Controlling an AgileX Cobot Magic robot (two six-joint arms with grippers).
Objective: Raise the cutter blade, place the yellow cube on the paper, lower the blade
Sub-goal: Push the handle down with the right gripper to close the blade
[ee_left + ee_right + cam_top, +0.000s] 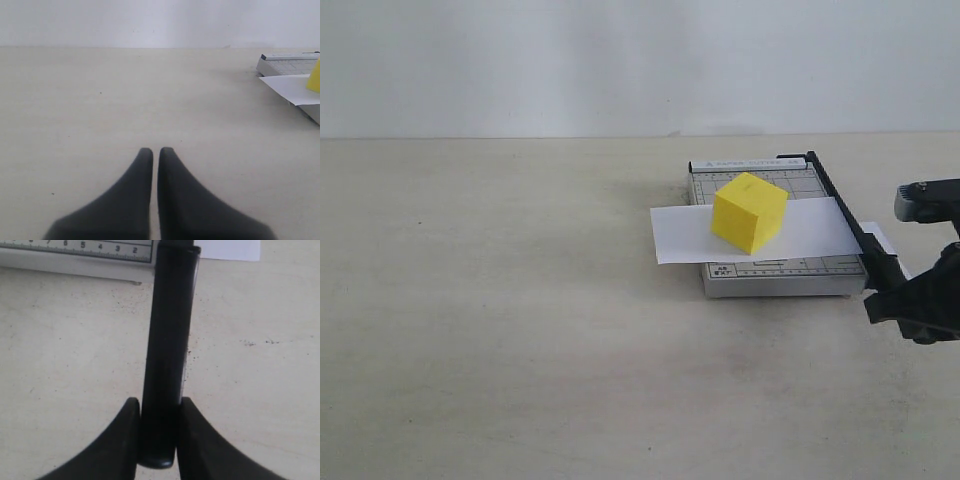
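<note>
My right hand (160, 405) pinched the handle end of the blade (840, 205), which ran straight away from it along the trimmer (770, 280) edge, seemingly down across the paper (680, 235) bearing the yellow cube (750, 212). My left hand (155, 152), closed and empty, hung well apart.

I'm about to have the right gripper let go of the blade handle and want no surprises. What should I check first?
1. Yellow cube sits on the paper: ok.
2. Cube stands apart from the cutter blade: ok.
3. Blade fully down on the trimmer: ok.
4. Right gripper is clamped on the blade: ok.
5. Left gripper is shut, away from the trimmer: ok.
</note>
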